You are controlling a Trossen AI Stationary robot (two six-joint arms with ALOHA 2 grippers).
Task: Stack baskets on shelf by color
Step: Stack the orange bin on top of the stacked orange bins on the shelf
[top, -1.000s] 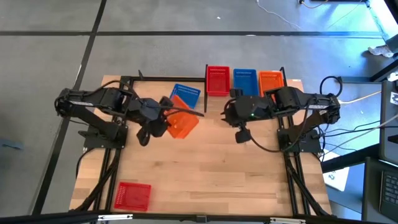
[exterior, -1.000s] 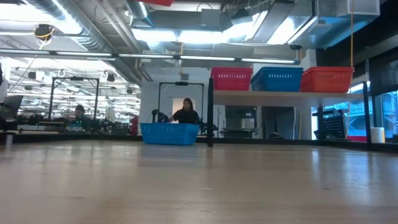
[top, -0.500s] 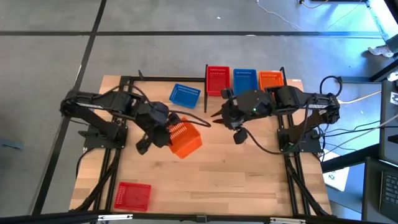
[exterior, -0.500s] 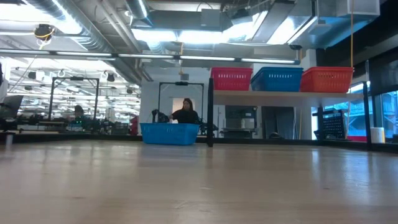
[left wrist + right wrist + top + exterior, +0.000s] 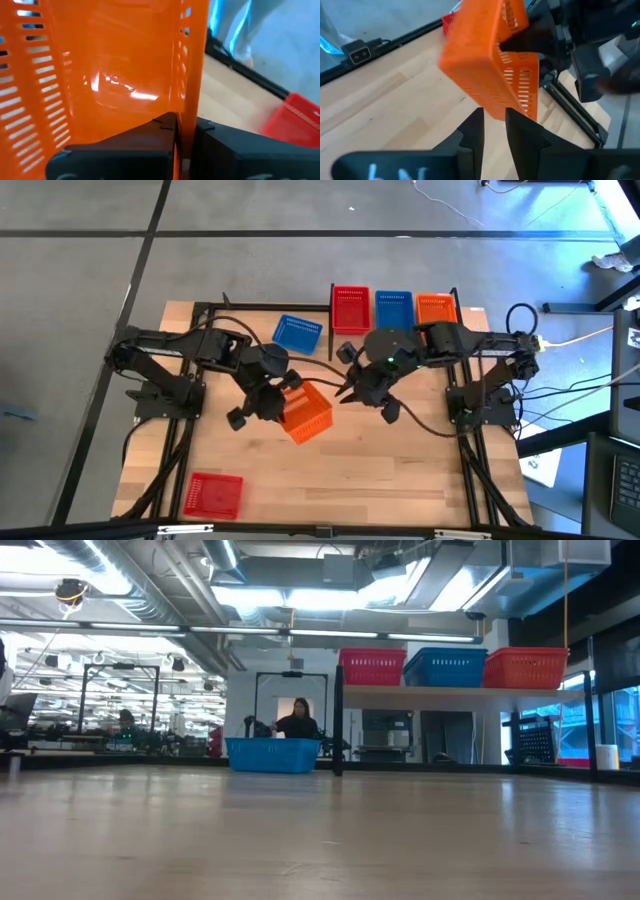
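In the last second the left gripper (image 5: 283, 392), fingers pinching the orange basket (image 5: 306, 411), swung it mid-counter toward the right gripper (image 5: 345, 390), fingers slightly apart, so looks like a handoff toward the shelf (image 5: 470, 311).

Person (image 5: 298, 719) beyond table; white cable (image 5: 455, 202), probably.

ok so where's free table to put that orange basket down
Bare wood lies in front of both grippers, from the red basket to the table's right edge. Crowded: the middle, where left gripper, orange basket and right gripper meet.
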